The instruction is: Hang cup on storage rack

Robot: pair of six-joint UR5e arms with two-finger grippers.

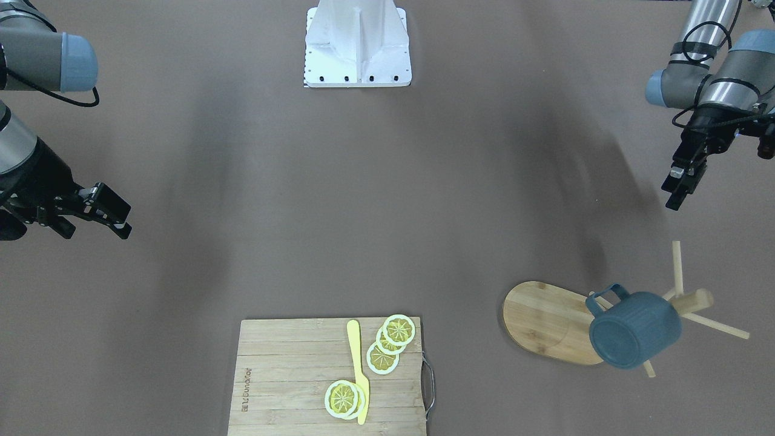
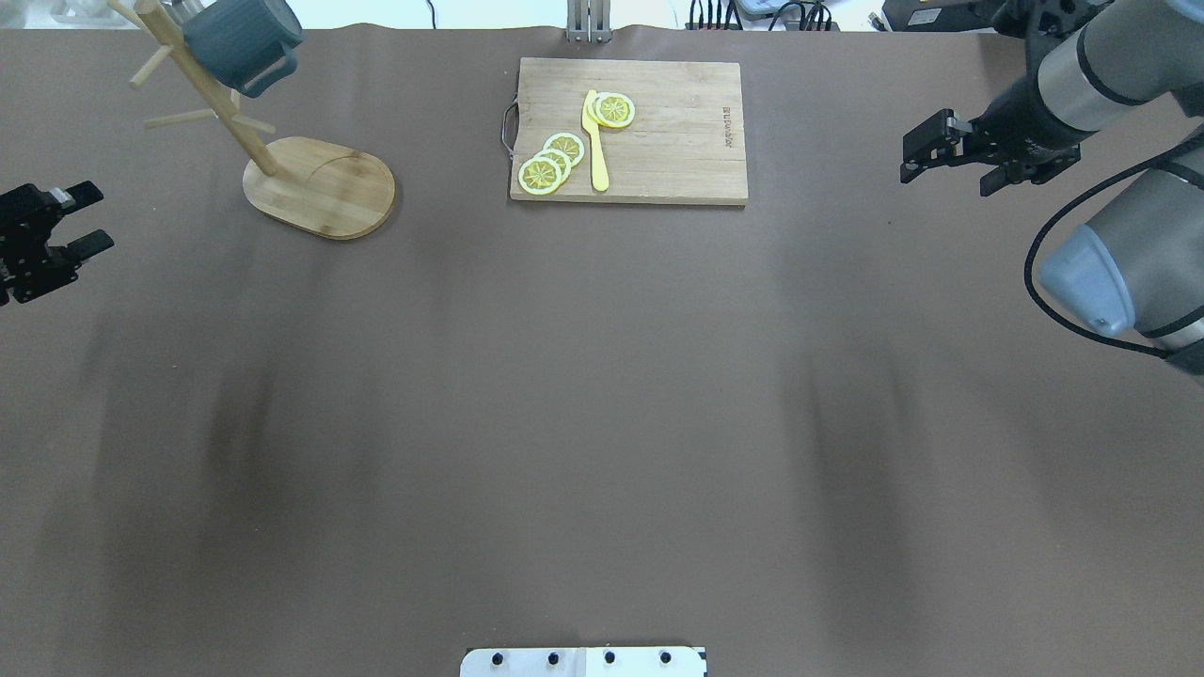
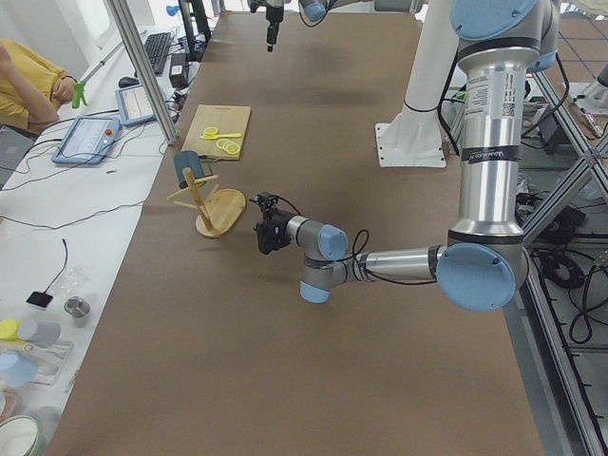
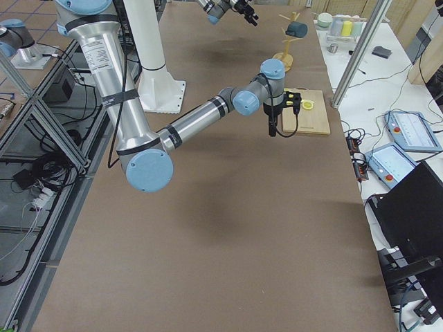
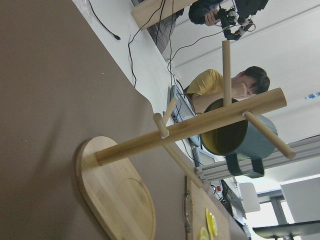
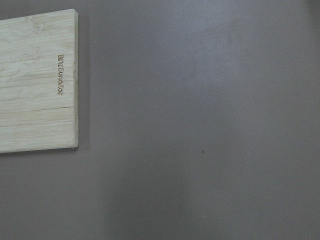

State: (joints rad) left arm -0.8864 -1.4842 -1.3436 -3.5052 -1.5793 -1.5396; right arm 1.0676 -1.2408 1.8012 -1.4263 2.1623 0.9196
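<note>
The dark slate-blue cup [image 2: 240, 42] hangs with its mouth over a peg near the top of the bamboo storage rack [image 2: 324, 193], at the table's far left. In the front view the cup [image 1: 636, 330] covers part of the rack's oval base [image 1: 539, 318]. The left wrist view shows the cup's yellowish inside [image 5: 225, 135] behind the rack's post [image 5: 190, 127]. My left gripper [image 2: 89, 219] is open and empty, well clear of the rack on its near side. My right gripper [image 2: 908, 158] is open and empty at the far right.
A slatted cutting board [image 2: 658, 132] with a metal handle lies at the far middle, carrying lemon slices [image 2: 550, 162] and a yellow knife [image 2: 595, 141]. Its corner shows in the right wrist view [image 6: 35, 80]. The robot's white base [image 1: 357, 42] stands at the near edge.
</note>
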